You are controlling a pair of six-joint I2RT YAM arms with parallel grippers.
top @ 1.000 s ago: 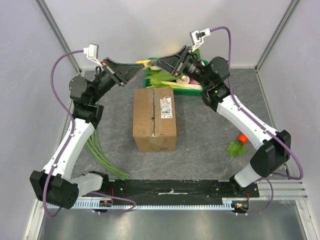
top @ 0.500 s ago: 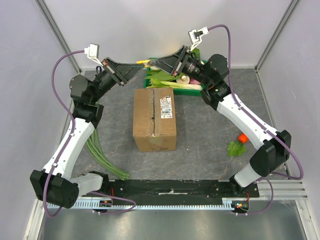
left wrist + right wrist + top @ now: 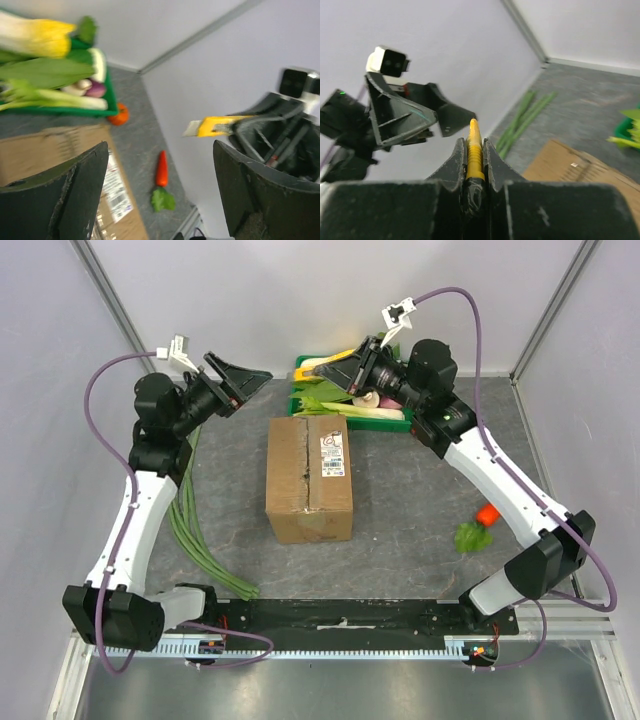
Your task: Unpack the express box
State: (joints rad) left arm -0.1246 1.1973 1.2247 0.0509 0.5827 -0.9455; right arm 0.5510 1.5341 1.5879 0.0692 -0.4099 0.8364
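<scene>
Grey counter (image 3: 420, 500); brown cardboard express box (image 3: 310, 478) sat nearward of right claw (image 3: 337, 367) gripping yellow utility knife (image 3: 474, 152); left claw (image 3: 157, 150) gaped empty.

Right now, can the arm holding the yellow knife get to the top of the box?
Probably yes. The right gripper, shut on the yellow knife, hangs just behind the express box; nothing lies on the box's top, and the left gripper is off to the side.

Lab test cell: white panel walls (image 3: 300, 290), alu frame posts (image 3: 115, 305).
</scene>
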